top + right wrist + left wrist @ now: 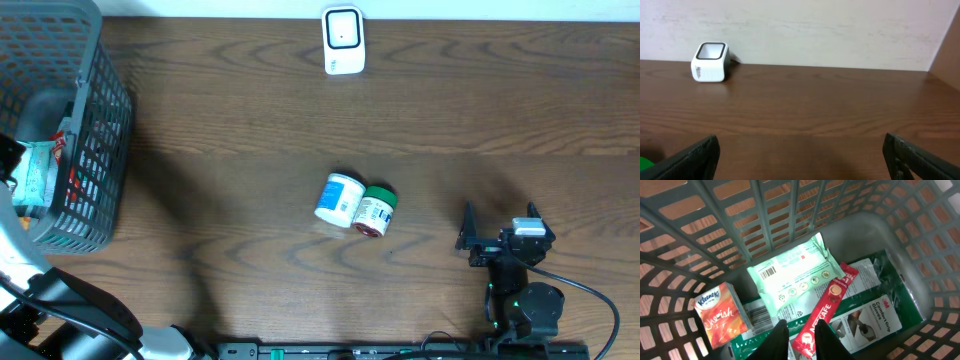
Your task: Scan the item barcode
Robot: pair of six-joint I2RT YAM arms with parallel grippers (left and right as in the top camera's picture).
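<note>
In the left wrist view my left gripper (802,325) reaches down into the grey basket (790,210), and its two dark fingers are slightly open above the lower end of a red Nescafe stick (825,305). The stick lies slanted beside a pale green wipes pack (790,275) that shows a barcode (768,272). The white scanner (342,40) stands at the table's far edge and also shows in the right wrist view as the scanner (710,62). My right gripper (500,225) rests near the front right, open and holding nothing.
The basket (95,120) stands at the far left. Inside it lie an orange Kleenex pack (722,312) and a green-and-white gloves pack (870,315). A white-and-blue jar (339,199) and a green-lidded jar (376,211) lie side by side mid-table.
</note>
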